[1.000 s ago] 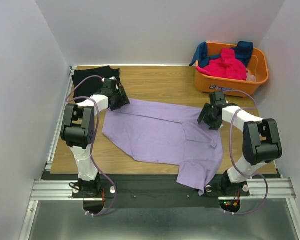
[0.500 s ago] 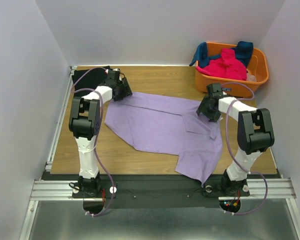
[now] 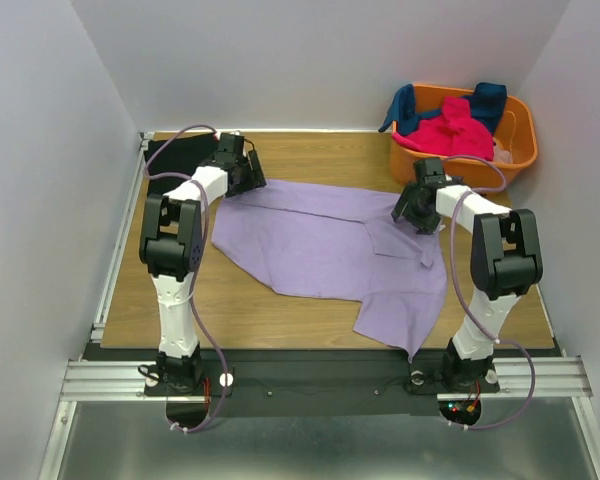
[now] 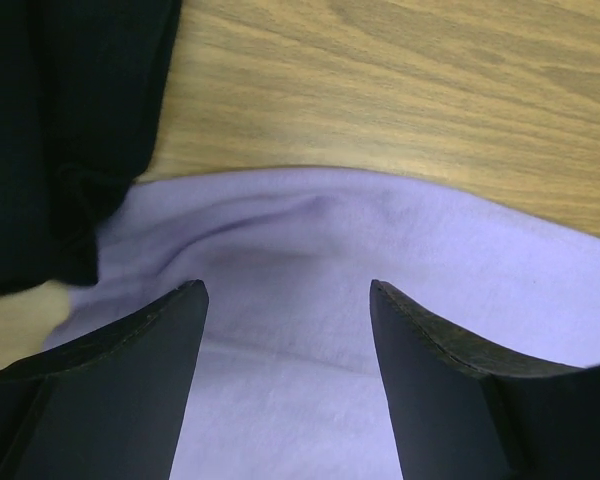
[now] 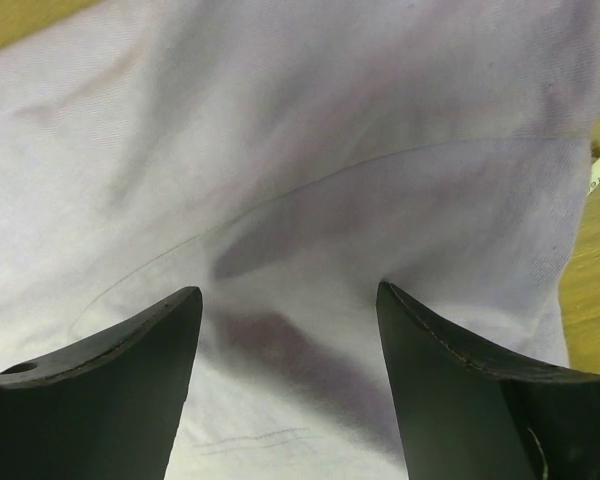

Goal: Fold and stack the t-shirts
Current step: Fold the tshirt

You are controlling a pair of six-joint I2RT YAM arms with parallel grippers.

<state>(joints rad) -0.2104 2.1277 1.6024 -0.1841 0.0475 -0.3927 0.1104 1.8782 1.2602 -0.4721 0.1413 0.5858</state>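
Both stand wide open, gripping nothing: the left gripper (image 4: 285,300) over the lavender t-shirt (image 3: 320,255) beside the black t-shirt (image 3: 175,152), the right gripper (image 5: 288,300) over its right side.

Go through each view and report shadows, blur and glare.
Top view: even soft light, sharp, no glare on the table. Left wrist view: the black shirt reads as flat dark; the left fingers look soft-edged. Right wrist view: a dark shadow lies on the lavender shirt between the right fingers; weave sharp.
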